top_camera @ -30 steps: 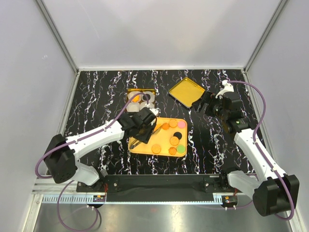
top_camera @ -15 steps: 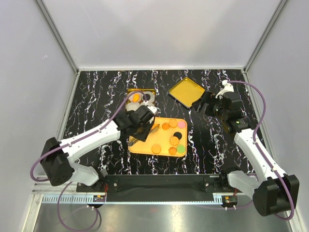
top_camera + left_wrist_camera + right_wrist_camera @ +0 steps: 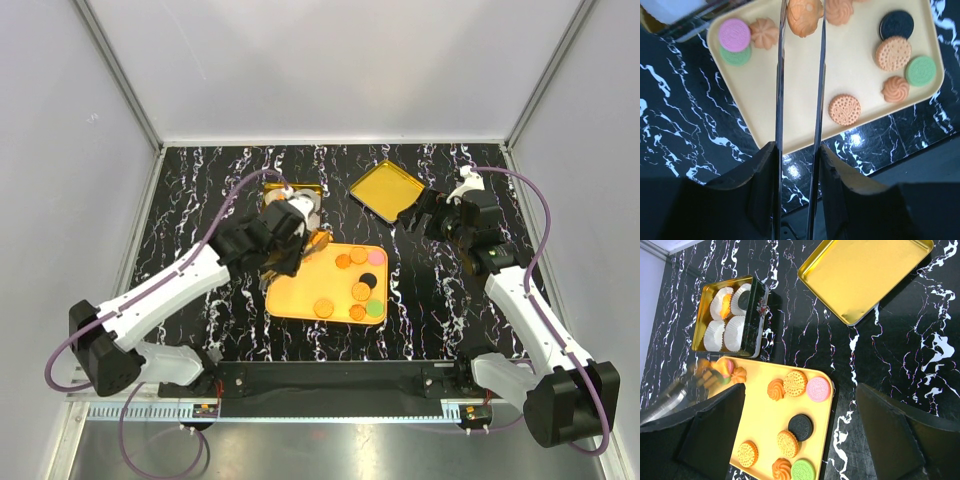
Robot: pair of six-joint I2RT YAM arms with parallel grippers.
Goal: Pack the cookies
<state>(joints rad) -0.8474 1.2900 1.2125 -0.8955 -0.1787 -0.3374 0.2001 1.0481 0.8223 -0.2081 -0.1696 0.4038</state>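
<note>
Several cookies lie on the yellow tray: a black one, a pink one, a green one and tan ones. My left gripper is shut on metal tongs. The tongs pinch an orange cookie above the tray's far left corner, near the gold tin. The tin holds white paper cups; one has an orange cookie, one a dark cookie. My right gripper is open and empty, high above the table right of the tray.
The tin's gold lid lies upside down at the back right, also in the right wrist view. The table is black marble. White walls enclose the table on three sides.
My left arm has risen, with little shift sideways, carrying the tongs with the orange cookie. The right arm has not moved.
</note>
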